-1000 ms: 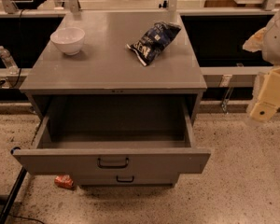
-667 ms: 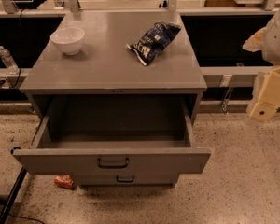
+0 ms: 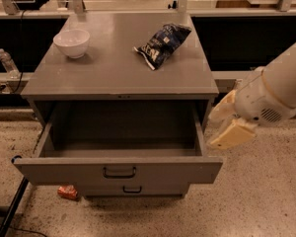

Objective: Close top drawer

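The top drawer (image 3: 64,173) of the grey cabinet stands pulled fully out. Its wide front panel faces me with a small black bar handle (image 3: 119,172) at its centre, and its inside is empty. A shorter drawer front (image 3: 132,189) shows just below it, closed. My gripper (image 3: 228,125), cream-coloured on a white arm, hangs to the right of the drawer. It is beside the drawer's right wall, just above the front right corner, and apart from it.
A white bowl (image 3: 71,42) and a dark blue snack bag (image 3: 163,43) lie on the cabinet top (image 3: 113,73). A water bottle (image 3: 7,62) stands on a ledge at left. A small red object (image 3: 68,191) lies on the floor under the drawer, and a black pole (image 3: 10,211) runs along the lower left.
My gripper and arm have moved left and down, from well right of the cabinet to close beside the open drawer's right front corner. The drawer has not moved.
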You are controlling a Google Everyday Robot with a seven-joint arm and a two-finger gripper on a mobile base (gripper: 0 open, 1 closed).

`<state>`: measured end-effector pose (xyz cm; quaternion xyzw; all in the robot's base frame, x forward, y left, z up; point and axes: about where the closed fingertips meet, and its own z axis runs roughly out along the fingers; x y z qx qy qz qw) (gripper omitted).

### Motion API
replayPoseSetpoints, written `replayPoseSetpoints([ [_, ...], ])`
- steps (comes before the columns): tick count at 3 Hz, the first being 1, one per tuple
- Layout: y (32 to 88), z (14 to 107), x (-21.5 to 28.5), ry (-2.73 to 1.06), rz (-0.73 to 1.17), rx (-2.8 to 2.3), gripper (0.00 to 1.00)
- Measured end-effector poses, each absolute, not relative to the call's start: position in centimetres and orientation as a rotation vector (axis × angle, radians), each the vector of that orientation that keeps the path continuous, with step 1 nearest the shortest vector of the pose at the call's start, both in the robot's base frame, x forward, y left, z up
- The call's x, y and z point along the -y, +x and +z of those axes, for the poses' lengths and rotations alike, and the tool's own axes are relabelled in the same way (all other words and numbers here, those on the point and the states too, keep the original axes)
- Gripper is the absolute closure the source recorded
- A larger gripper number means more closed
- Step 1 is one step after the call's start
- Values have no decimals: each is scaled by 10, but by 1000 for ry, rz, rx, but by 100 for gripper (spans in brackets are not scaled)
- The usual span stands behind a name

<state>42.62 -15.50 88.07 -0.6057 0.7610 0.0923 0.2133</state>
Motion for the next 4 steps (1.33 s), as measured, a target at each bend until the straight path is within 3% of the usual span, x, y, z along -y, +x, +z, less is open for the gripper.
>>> replayPoseSetpoints([
  [2,395,786,100,-1740,404,-1981,96],
  [4,389,777,96,-1758,411,-1972,100],
])
